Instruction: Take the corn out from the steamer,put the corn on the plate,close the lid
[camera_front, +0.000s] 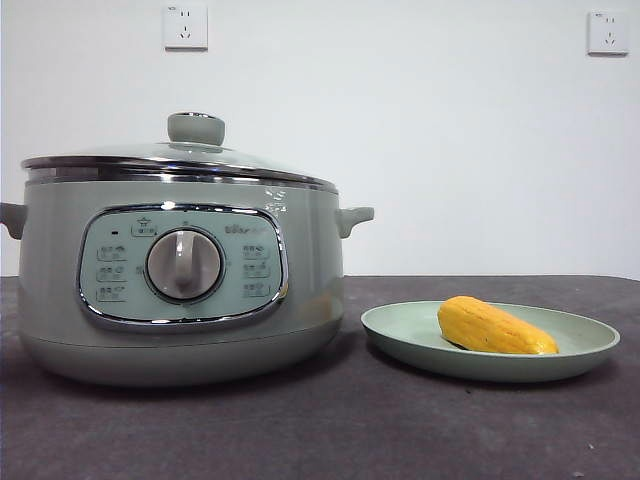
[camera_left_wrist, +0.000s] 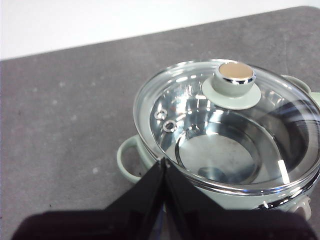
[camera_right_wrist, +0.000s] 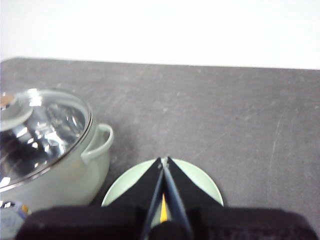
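- front view: the steamer (camera_front: 180, 280) stood on the dark table (camera_front: 330, 430), its lid (camera_front: 180, 158) seated flat on the rim, knob (camera_front: 196, 128) up. at 3 o'clock from the pot, just beside it and apart, sat the plate (camera_front: 400, 335). the corn (camera_front: 495, 327) lay on that plate, tilted, its far end toward 10 o'clock. 2 wall sockets (camera_front: 185, 26) showed on the white wall. neither arm appeared here.
- left wrist view: the left gripper (camera_left_wrist: 164, 162) hung back short of the steamer, its 2 black jaws pressed together with nothing between them. through the glass lid (camera_left_wrist: 230, 130) the steel bowl looked bare. 1 side handle (camera_left_wrist: 127, 160) showed near the jaw tips.
- right wrist view: the right gripper (camera_right_wrist: 163, 161) hovered short of the plate (camera_right_wrist: 205, 187), jaws pressed together and pinching nothing. a yellow sliver of corn (camera_right_wrist: 163, 215) showed between the jaw bases. the steamer (camera_right_wrist: 65, 170) stood beside the plate, lid on.
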